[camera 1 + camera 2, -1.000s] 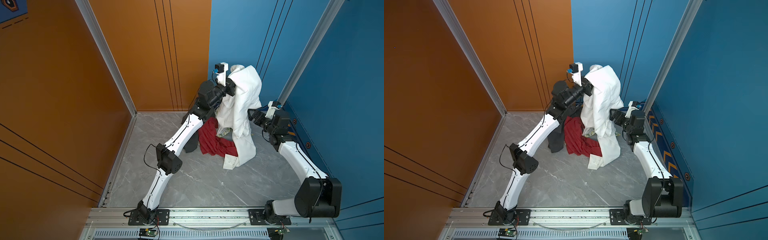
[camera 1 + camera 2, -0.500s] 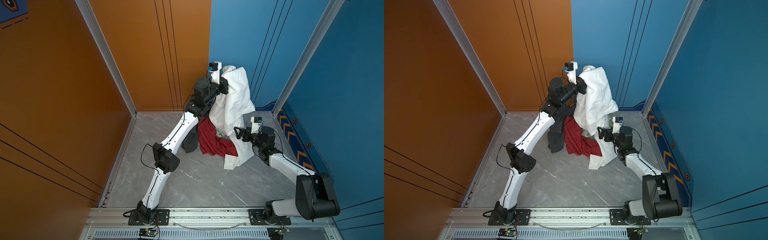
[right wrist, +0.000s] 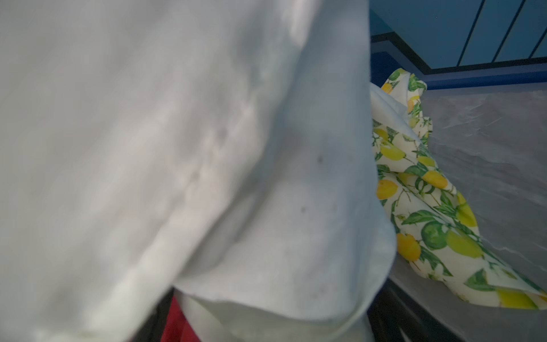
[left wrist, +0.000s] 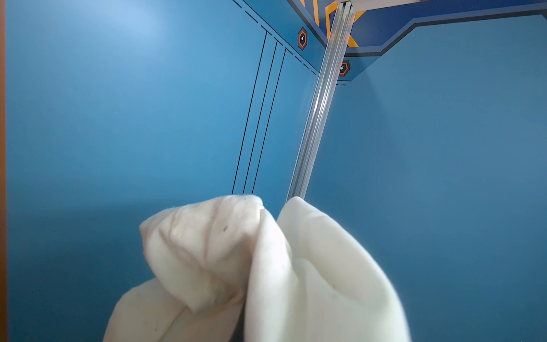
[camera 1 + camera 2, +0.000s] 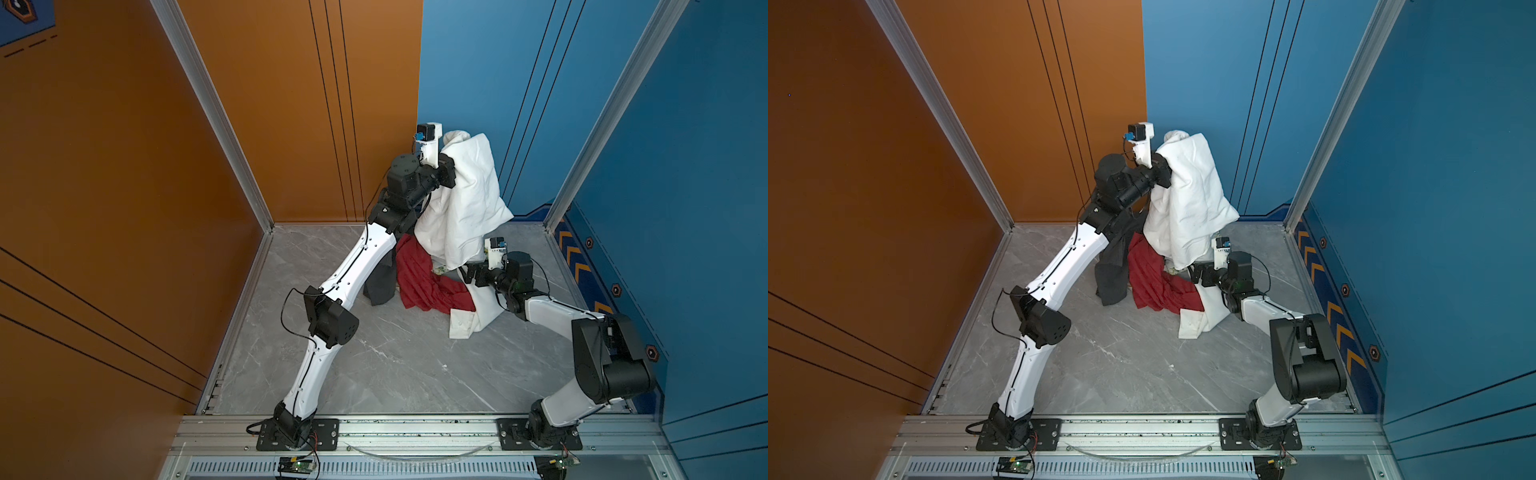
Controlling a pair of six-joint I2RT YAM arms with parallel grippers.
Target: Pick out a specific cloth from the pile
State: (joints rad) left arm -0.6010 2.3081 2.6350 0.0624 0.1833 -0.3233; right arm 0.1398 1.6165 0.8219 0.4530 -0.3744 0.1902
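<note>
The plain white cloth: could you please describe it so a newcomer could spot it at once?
At the grey floor's far end, near where the orange wall meets the blue wall, lies a pile of clothes. The cloth hangs above it from the left arm, trailing to the floor. Unlike its red, dark grey and lemon-print neighbours, it is plain white.

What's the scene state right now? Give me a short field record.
cloth: plain white, upper part lifted, lower end lies on the grey surface
left gripper: shut on the cloth, raised near the blue wall
right gripper: open, low beside the cloth's hanging part
pile: red cloth, dark grey piece, lemon-print cloth beneath
task status: cloth not yet clear of the pile
</note>
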